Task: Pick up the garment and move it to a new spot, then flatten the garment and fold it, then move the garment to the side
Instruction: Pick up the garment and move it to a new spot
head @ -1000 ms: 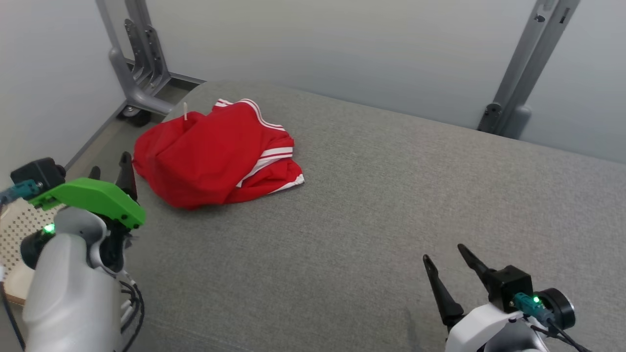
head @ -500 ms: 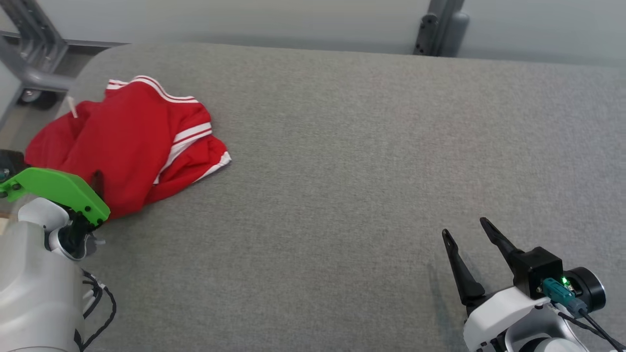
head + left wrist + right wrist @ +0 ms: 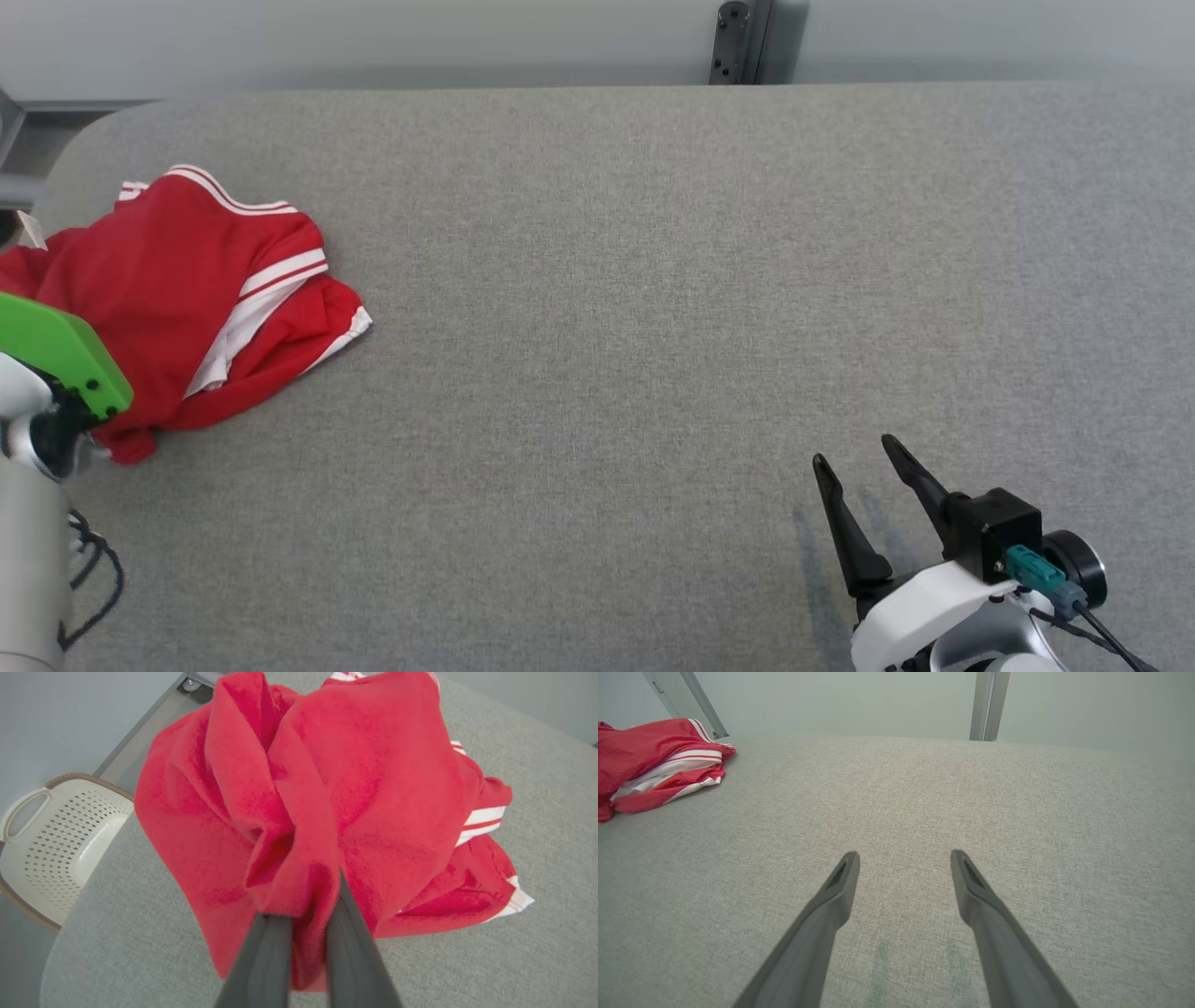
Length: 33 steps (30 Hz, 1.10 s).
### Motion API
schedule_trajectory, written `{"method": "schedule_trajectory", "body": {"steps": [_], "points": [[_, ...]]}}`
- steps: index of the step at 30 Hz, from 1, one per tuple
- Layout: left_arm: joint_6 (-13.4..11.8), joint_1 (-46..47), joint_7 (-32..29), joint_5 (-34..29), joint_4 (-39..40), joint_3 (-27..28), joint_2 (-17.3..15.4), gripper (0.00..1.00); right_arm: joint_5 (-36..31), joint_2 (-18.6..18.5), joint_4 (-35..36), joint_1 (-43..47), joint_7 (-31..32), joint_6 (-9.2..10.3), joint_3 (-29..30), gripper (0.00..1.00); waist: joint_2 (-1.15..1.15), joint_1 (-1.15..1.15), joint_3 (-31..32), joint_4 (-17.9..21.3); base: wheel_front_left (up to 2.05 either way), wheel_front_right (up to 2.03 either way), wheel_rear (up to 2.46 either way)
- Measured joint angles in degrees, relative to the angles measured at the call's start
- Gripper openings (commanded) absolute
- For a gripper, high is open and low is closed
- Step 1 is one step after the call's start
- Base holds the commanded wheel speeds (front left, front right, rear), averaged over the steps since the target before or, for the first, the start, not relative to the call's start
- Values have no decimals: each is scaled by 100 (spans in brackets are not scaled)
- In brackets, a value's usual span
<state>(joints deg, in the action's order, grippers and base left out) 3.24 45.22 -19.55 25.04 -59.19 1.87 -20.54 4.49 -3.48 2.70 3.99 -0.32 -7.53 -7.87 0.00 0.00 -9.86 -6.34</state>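
A crumpled red garment [image 3: 187,289] with white stripes lies at the far left of the grey padded surface [image 3: 653,280]. My left gripper [image 3: 310,896] is shut on the garment [image 3: 373,788], with a fold of red cloth pinched between its fingers and bunched over their tips. In the head view, the green cover [image 3: 56,355] of my left wrist hides those fingers at the garment's near edge. My right gripper [image 3: 853,450] stands open at the lower right, far from the garment [image 3: 640,751]. Nothing is between the right gripper's [image 3: 904,855] fingers.
A white perforated basket [image 3: 60,835] stands on the floor beyond the surface's rounded left corner. A grey metal post [image 3: 738,42] rises behind the far edge against the pale wall. The surface spreads wide and bare between the garment and my right gripper.
The head camera has turned, so the whole picture has slid left. My left gripper went from standing beside the garment onto its near edge and shut on the cloth. The right gripper stayed open.
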Motion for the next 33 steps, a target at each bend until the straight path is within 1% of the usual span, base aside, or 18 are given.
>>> {"method": "schedule_trajectory", "body": {"steps": [3, 6, 10, 13, 17, 20, 23, 26, 30, 33], "points": [[27, 181, -165, -111, 257, -126, -230, 0, 105, 33, -220, -3, -147, 0, -27, 100, 0, 0, 210, -12, 0, 0, 0], [76, 304, -266, -155, 610, -220, -365, 0, 203, 57, -422, 1, -300, 0, -36, 100, 0, 0, 471, -42, 0, 0, 0], [175, 511, -379, -232, 1159, -365, -392, 0, 467, 58, -626, 34, -491, 0, -42, 100, 0, 0, 826, -46, 0, 0, 0], [224, 656, -383, -231, 1608, -442, -347, 0, 558, 62, -743, 34, -594, 0, -22, 100, 0, 0, 1055, -7, 0, 0, 0], [246, 705, -357, -81, 2170, -547, -77, 0, 631, 63, -886, 38, -705, 0, 15, 100, 0, 0, 1319, 158, 0, 0, 0], [282, 704, -359, 44, 2575, -626, 202, 0, 638, 67, -935, 52, -733, 0, 44, 100, 0, 0, 1451, 370, 0, 0, 0], [291, 678, -364, 232, 2978, -711, 513, 0, 614, 66, -932, 82, -726, 0, 105, 100, 0, 0, 1555, 623, 0, 0, 0], [307, 497, -379, 322, 3270, -813, 743, 0, 565, 66, -890, 157, -698, 1, 155, 100, 0, 0, 1637, 886, 0, 0, 0], [305, 172, -349, 361, 3616, -1029, 1078, 0, 489, 64, -800, 235, -609, 1, 203, 100, 0, 0, 1706, 1268, 0, 0, 0], [269, -58, -210, 333, 3753, -1190, 1277, 0, 435, 66, -692, 250, -532, 1, 199, 100, 0, 0, 1712, 1560, 0, 0, 0]]}}
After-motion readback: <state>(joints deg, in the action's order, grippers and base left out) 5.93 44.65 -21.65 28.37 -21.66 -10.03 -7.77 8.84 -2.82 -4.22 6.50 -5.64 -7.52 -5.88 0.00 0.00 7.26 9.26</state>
